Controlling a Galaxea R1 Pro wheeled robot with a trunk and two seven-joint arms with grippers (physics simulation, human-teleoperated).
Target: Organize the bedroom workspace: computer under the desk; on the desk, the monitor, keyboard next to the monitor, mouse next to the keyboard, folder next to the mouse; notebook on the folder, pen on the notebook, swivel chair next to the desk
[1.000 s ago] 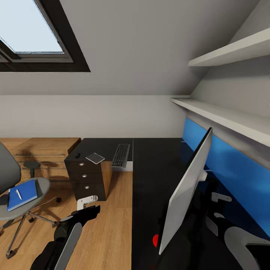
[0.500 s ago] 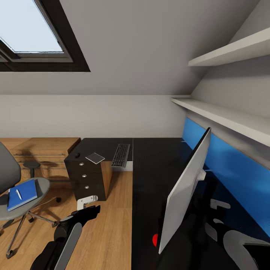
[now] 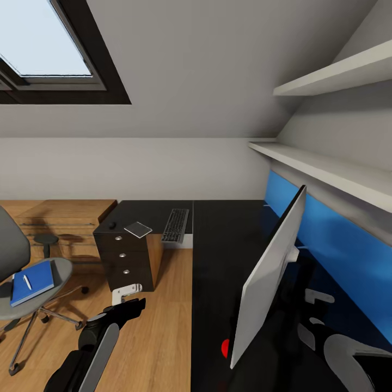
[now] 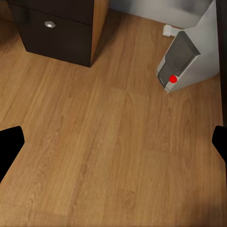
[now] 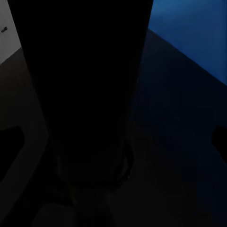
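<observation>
Monitor: the monitor [image 3: 270,277] stands on the worktop [image 3: 218,256], close ahead of the right claw [image 3: 318,310], its pale back edge-on to the head camera. I judge it broad, top-heavy and fragile at the screen; better taken low at the stand than by the panel.
Right claw: its dark fingertips sit at both edges of the right wrist view, spread wide with nothing between them; the dark slab just ahead looks like the monitor's stand.
Left claw: the left claw [image 3: 126,292] hangs over the wooden floor, fingers wide apart and empty.
Computer: the computer [image 4: 187,59] stands on the floor ahead of the left claw, under the worktop edge; rigid and likely heavy.
Folder: the folder [image 3: 31,282] lies on the swivel chair [image 3: 22,272], far to the left claw's left, the pen [image 3: 26,282] on it; thin, stiff, light, best pinched at an edge.
Writing: none readable; only red dots on computer and monitor.
</observation>
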